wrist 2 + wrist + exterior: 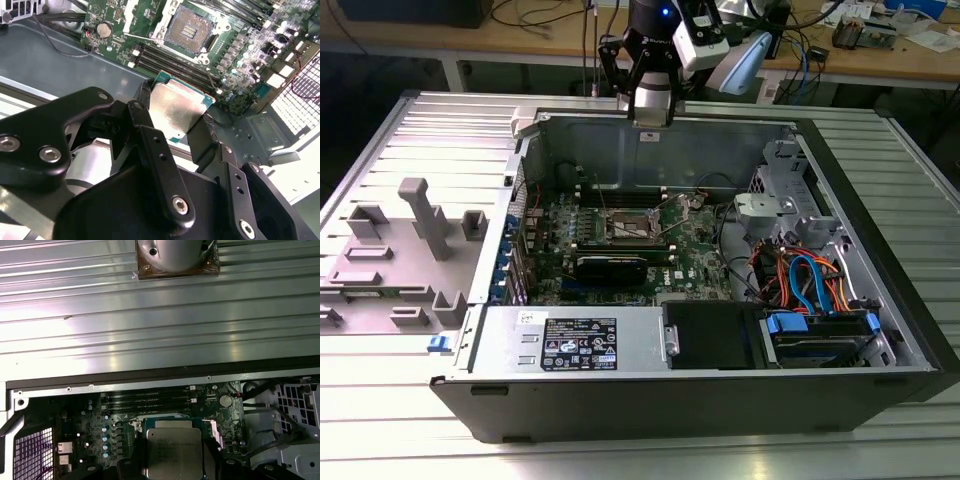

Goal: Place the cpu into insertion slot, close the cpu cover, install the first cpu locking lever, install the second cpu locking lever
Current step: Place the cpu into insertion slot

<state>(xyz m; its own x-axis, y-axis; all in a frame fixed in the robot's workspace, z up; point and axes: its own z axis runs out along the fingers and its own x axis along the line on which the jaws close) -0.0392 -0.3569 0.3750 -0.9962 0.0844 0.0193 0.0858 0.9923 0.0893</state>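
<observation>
My gripper (651,128) hangs over the open computer case, above its far wall, shut on the cpu (176,106). The chip is a flat square with a silver top and a green edge, pinched on two opposite sides by the black fingers (199,137). The first wrist view looks down on the cpu (173,447) with the motherboard beneath it. The insertion slot (631,226) lies bare on the motherboard, well below and nearer than the gripper. In the second wrist view the insertion slot (189,27) is a dark square recess with a silver metal rim. How the cpu cover stands I cannot tell.
A long black card (611,266) lies just in front of the socket, and memory slots (172,67) run between socket and chip. The power supply (570,341) and drive bays with coloured cables (808,281) fill the case front. A grey fixture (415,235) sits on the exterior view's left.
</observation>
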